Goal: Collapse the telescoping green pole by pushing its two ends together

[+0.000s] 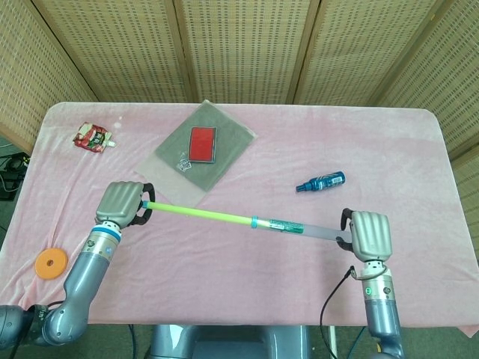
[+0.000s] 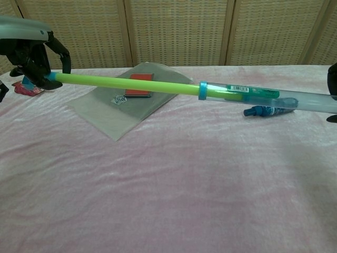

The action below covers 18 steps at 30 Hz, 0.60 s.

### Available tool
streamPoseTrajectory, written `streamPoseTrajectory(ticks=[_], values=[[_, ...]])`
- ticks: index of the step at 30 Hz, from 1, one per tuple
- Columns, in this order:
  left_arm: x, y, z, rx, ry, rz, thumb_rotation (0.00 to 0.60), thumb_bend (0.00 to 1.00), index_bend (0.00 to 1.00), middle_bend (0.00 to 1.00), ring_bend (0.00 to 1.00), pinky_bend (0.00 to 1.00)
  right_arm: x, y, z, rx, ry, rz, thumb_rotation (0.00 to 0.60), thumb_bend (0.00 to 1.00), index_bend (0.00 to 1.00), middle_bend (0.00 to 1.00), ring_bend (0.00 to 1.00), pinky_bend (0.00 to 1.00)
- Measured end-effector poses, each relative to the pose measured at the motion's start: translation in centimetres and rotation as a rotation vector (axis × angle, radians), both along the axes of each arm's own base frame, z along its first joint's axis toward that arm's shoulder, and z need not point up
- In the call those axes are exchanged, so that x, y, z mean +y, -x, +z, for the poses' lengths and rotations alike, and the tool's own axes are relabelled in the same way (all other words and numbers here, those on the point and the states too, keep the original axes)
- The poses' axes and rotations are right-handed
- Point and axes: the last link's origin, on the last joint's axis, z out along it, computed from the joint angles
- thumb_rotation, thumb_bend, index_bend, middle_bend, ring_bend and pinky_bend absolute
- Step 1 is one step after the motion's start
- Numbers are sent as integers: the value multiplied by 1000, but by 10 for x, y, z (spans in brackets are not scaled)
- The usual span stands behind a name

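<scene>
Left robot hand (image 1: 123, 203) grips the green pole (image 1: 202, 215) at its thin end, fingers curled round it, at 9 o'clock on the tabletop (image 1: 224, 262). Right robot hand (image 1: 370, 235) holds the clear outer tube end (image 1: 322, 232) at 4 o'clock. Pole spans between both hands, raised above the pink cloth, tilted slightly; a blue collar (image 1: 254, 222) joins green section to clear tube. Blue bottle (image 1: 320, 182) lies at 2 o'clock. Red card (image 1: 202, 143) on a grey sheet (image 1: 224, 161) at 12 o'clock. Orange disc (image 1: 50, 262) at 8 o'clock.
</scene>
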Motion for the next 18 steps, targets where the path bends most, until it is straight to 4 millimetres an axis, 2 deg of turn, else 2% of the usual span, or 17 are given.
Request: streamPoseTrajectory(ticks=[18], values=[[2, -18, -27, -10, 50, -15, 600, 757, 854, 916, 822, 747, -18, -22, -18, 39, -33, 43, 600, 579, 805, 1000, 1000, 927]])
